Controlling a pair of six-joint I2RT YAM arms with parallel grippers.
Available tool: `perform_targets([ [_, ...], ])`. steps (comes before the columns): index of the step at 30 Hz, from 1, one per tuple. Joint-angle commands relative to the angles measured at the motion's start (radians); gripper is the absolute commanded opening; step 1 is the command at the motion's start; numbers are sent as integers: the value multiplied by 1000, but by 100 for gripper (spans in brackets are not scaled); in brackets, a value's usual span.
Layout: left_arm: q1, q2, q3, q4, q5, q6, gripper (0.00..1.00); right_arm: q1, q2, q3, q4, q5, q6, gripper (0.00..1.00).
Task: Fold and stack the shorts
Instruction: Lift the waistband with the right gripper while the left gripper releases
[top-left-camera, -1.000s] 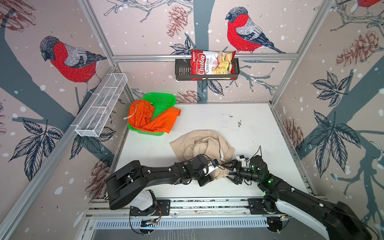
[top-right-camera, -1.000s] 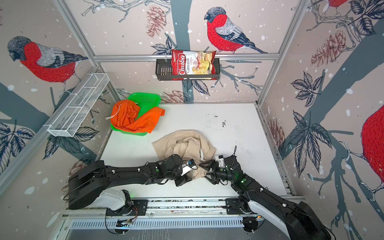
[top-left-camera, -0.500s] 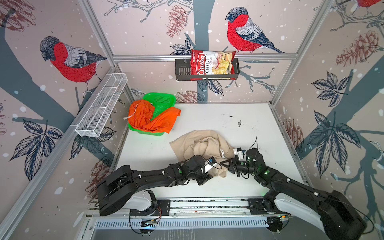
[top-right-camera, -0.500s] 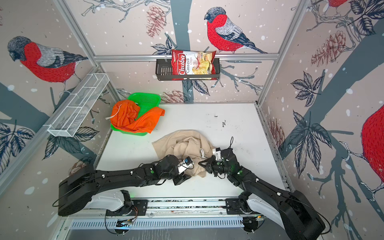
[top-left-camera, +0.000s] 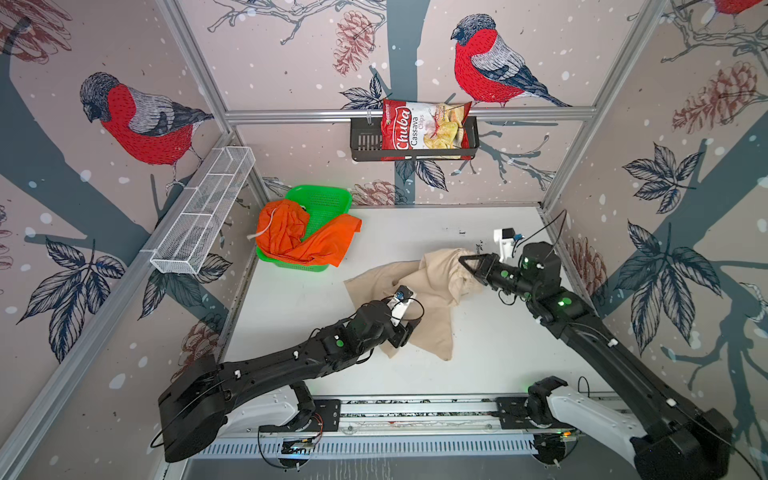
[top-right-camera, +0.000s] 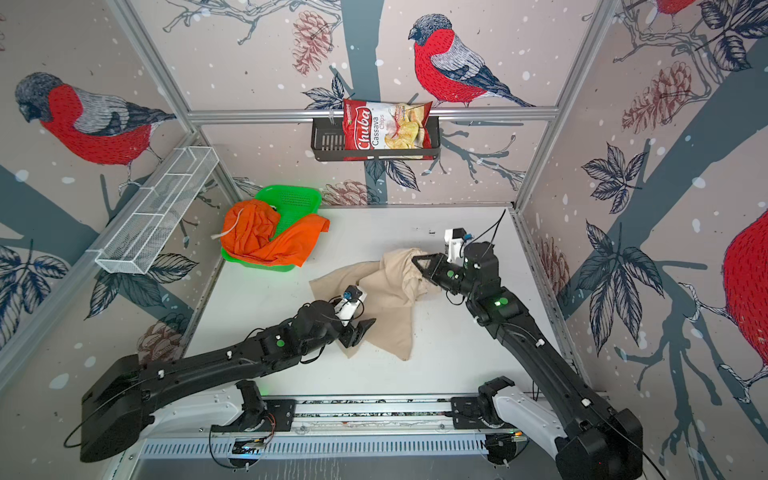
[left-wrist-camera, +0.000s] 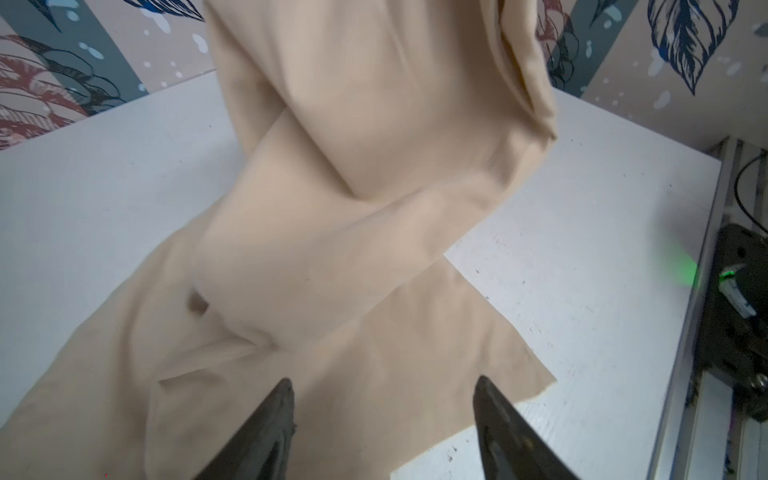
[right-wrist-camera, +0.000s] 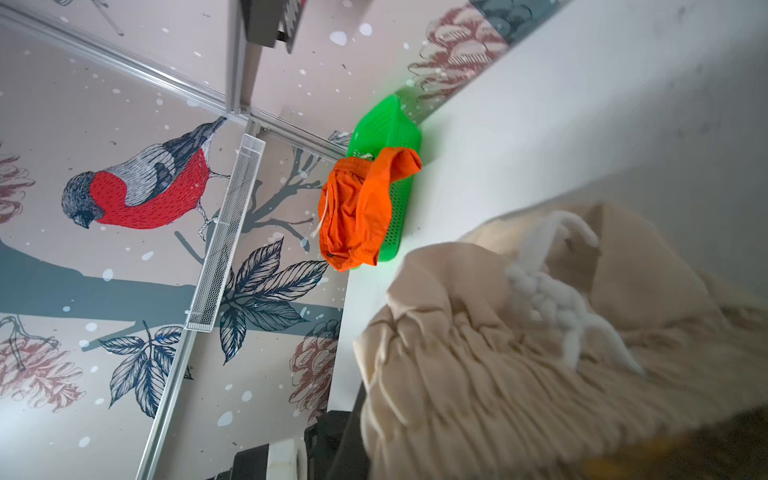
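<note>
Right gripper (top-left-camera: 464, 261) has lifted beige shorts (top-left-camera: 432, 291) rightward.

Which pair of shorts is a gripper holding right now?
The beige shorts: the right gripper is shut on their gathered waistband. The orange shorts lie untouched, draped over the green basket.

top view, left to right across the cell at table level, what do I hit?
orange shorts in the green basket → beige shorts

The right hand (top-left-camera: 462, 259) pinches the beige shorts (top-left-camera: 432, 286) by one end above the table (top-left-camera: 498, 357).
</note>
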Motion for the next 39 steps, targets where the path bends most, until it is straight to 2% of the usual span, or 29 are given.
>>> perform_targets([
  [1, 26, -20, 17, 42, -56, -6, 68, -2, 41, 114, -29, 18, -159, 1],
  [6, 52, -50, 39, 39, -73, 1, 70, -1, 89, 287, -9, 16, -235, 1],
  [16, 64, -30, 137, 22, -78, 47, 72, 1, 117, 505, 56, 34, -311, 1],
  [21, 70, -14, 166, 27, -78, 44, 72, 26, 111, 574, 58, 116, -343, 1],
  [25, 81, -7, 160, 36, -79, 23, 72, 125, 62, 510, 84, 321, -394, 1],
  [28, 93, -4, 143, 45, -64, 5, 72, 164, 31, 415, 110, 418, -385, 1],
  [34, 118, 3, 97, 73, -32, -20, 72, 191, 15, 216, 148, 489, -275, 0],
  [39, 123, 9, 96, 91, -15, -15, 72, 222, 16, 202, 156, 549, -267, 0],
])
